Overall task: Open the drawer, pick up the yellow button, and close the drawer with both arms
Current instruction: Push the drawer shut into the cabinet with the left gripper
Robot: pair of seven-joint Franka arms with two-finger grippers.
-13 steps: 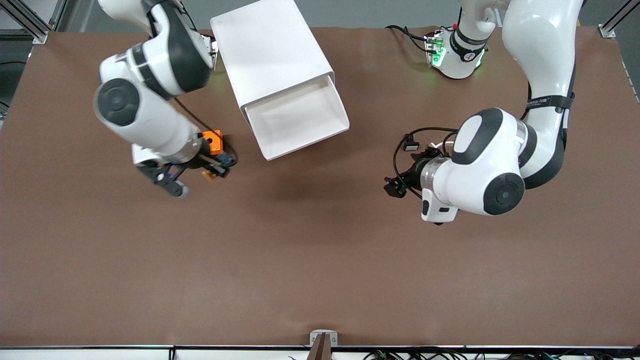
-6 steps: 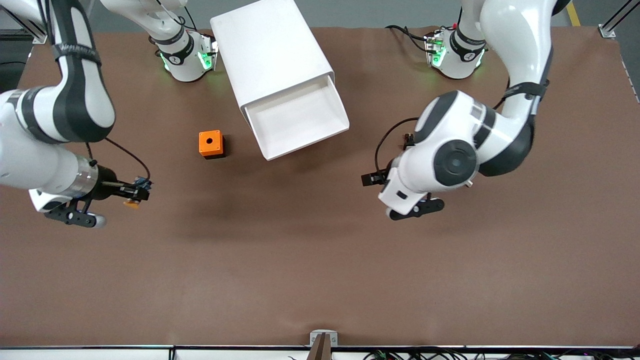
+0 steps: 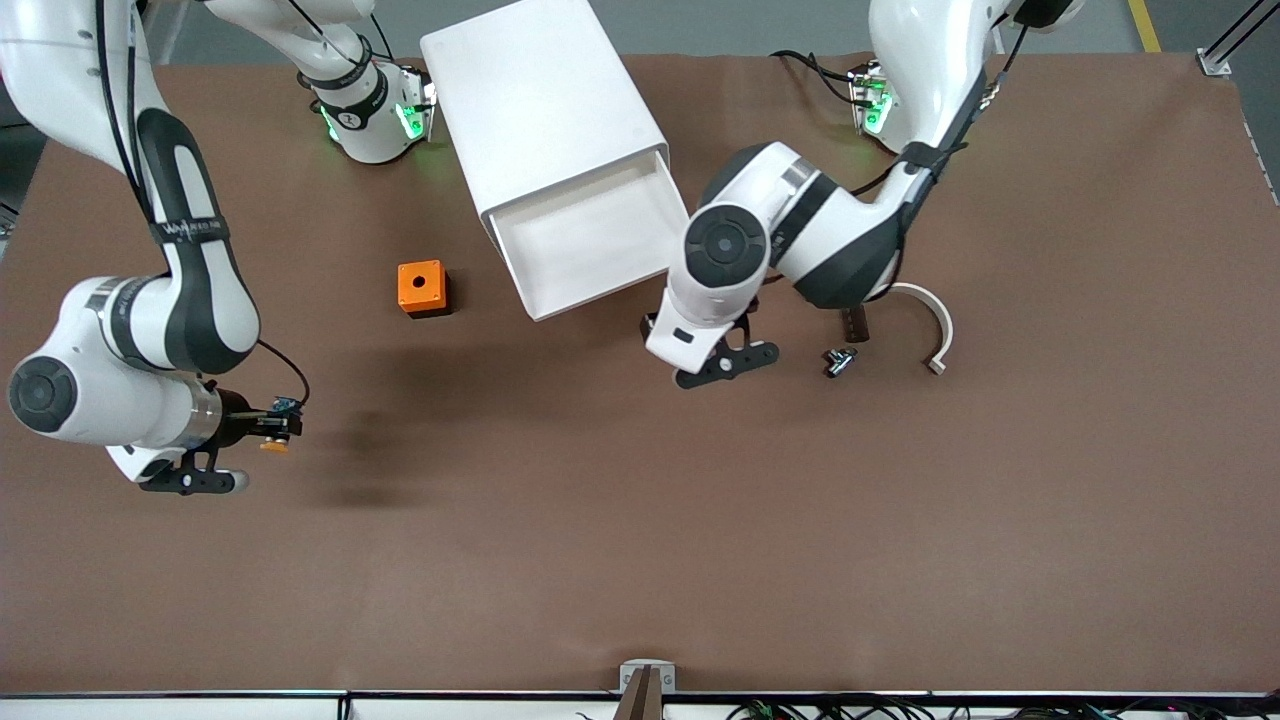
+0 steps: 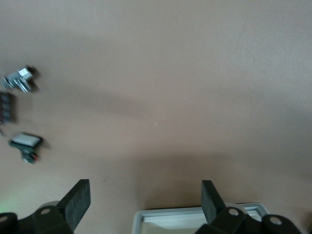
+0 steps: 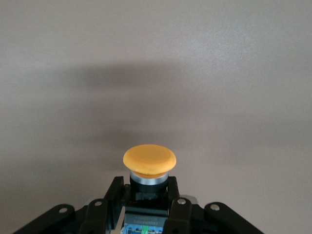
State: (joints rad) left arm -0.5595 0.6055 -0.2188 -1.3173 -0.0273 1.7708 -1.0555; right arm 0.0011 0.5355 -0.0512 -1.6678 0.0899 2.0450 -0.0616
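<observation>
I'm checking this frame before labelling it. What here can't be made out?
- Left gripper: front view, partly hidden under its own arm; the left wrist view shows the fingers apart.
- Drawer: left wrist view, cut off by the picture's edge.
- Lower drawers: front view, hidden beneath the cabinet top.
- Small parts by the white curved piece: too small to identify.
- Button: rear part hidden by the right gripper.

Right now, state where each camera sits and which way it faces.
Front view: high across the table, facing both arms; the right gripper holds the button.
Left wrist view: looks down past the open left gripper at the drawer rim.
Right wrist view: looks along its fingers at the button.
Shared: button, drawer.
</observation>
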